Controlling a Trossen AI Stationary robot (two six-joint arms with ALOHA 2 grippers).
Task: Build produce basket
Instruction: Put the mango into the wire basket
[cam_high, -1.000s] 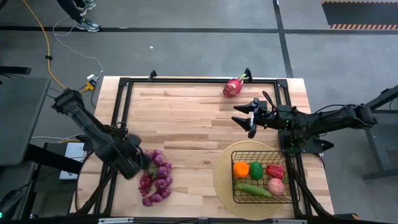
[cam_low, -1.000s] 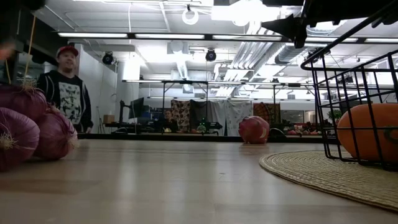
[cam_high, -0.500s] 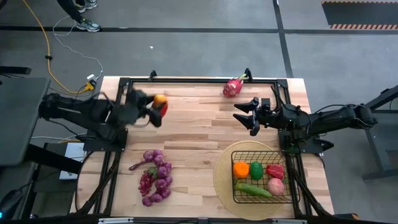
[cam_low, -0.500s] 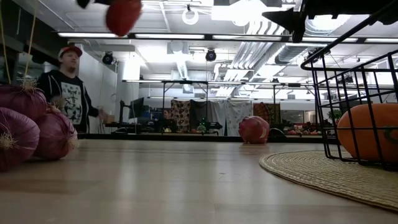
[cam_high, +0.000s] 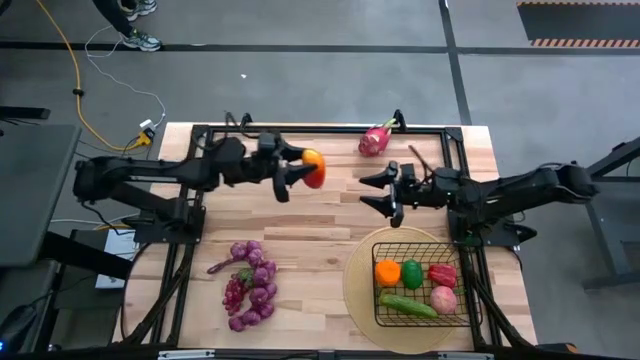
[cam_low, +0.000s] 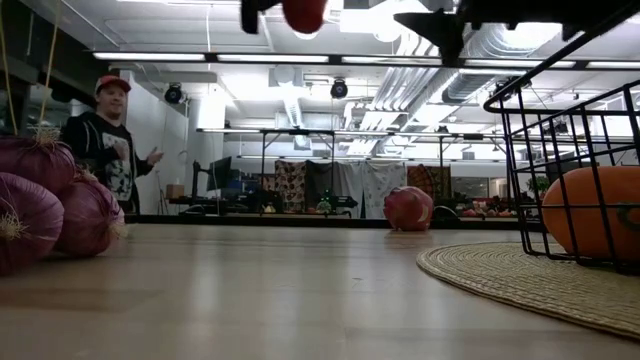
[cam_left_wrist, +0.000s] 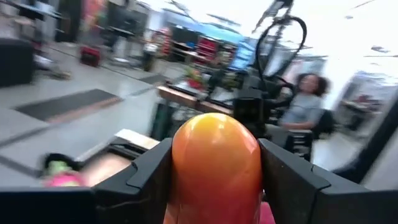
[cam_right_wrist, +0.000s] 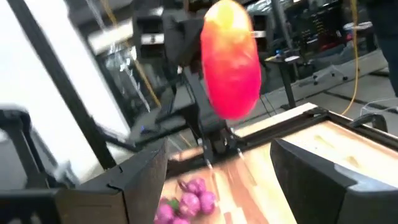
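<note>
A red-and-orange fruit hangs high over the far middle of the table, with my left gripper shut on it. My right gripper stands open a short way to its right, pointing at the fruit, which is clear of its fingers. The black wire basket sits on a round woven mat near the right front and holds an orange, a green pepper, a red pepper, a pink fruit and a cucumber. Purple grapes lie on the table at the near left. A pink dragon fruit lies at the far edge. My left gripper pinches the fruit by its two opposite sides between its two fingers. The fingers lie level and come from the table's left. The fruit is lifted clear of the table, and its rounded end sticks out past the fingertips.
A black frame runs along the table's far and side edges. Bare wood lies between the grapes and the mat. In the low view a person stands in the room behind the table.
My left gripper has swung up from beside the grapes at the near left toward the far middle of the table and turned from pointing down to level; the fruit shows in it from midway on. My right gripper has moved a little toward the table's left.
</note>
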